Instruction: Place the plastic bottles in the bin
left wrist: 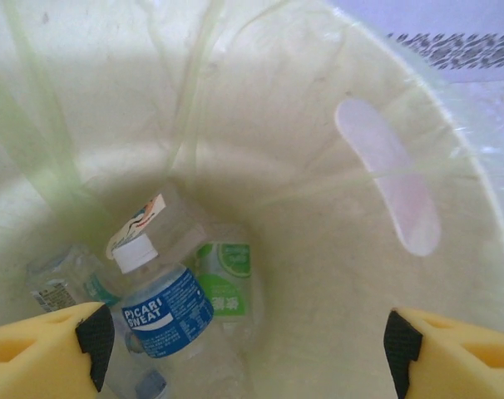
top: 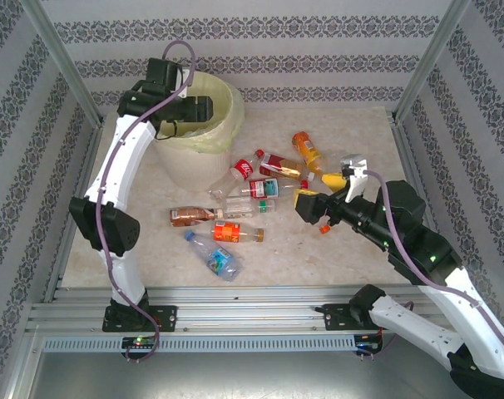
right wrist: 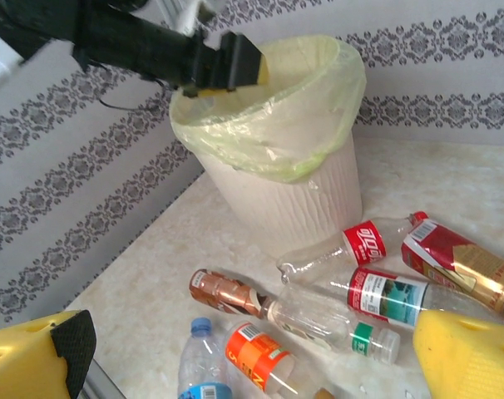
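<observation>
My left tool (left wrist: 248, 349) hangs released above the bin (left wrist: 335, 249), at 11 o'clock on the counter (top: 360, 150). Inside lie a blue POCARI SWEAT bottle (left wrist: 165, 312) and, at its 1 o'clock, a green-labelled bottle (left wrist: 227, 287). My right tool (right wrist: 252, 349) gapes released over loose plastic bottles (right wrist: 377, 295).

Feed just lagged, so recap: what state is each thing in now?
Bin: upright, bag-lined.
Binned bottles: lying at its bottom.
Table bottles: lying flat, not yet binned.
Left pincer: open, empty, over bin.
Right pincer: open, empty, near table bottles.
</observation>
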{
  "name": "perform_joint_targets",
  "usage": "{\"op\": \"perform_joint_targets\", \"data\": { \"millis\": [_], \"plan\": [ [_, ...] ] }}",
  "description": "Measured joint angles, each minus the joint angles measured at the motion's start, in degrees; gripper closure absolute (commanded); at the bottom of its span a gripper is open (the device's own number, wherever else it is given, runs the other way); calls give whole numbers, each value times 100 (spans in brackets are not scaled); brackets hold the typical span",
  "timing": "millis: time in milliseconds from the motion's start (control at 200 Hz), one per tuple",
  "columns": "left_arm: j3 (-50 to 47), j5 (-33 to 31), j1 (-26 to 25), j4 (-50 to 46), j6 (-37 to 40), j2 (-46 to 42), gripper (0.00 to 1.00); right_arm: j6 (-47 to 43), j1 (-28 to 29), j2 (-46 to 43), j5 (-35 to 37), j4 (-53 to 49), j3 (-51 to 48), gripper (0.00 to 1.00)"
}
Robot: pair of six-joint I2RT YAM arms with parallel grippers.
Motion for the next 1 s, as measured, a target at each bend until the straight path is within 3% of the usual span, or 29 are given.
{"op": "perform_joint_targets", "data": {
  "millis": [250,470,764,999],
  "plan": [
    [-297,708,0,208,-4,-957,0,-22,0,142,420,-463,-48,4],
    [-1449,1384,-118,623,-52,-1996,0,-22,-107,352,601,-756,-225,7],
    [-3445,1755,-1001,1412,-317,-3246,0,-9,-852,743,531,-1032,-599,18],
    [-4789,2004,-1735,2234,-636,-3683,0,9,-1353,1460,304,-1075,-986,22]
  ]
}}
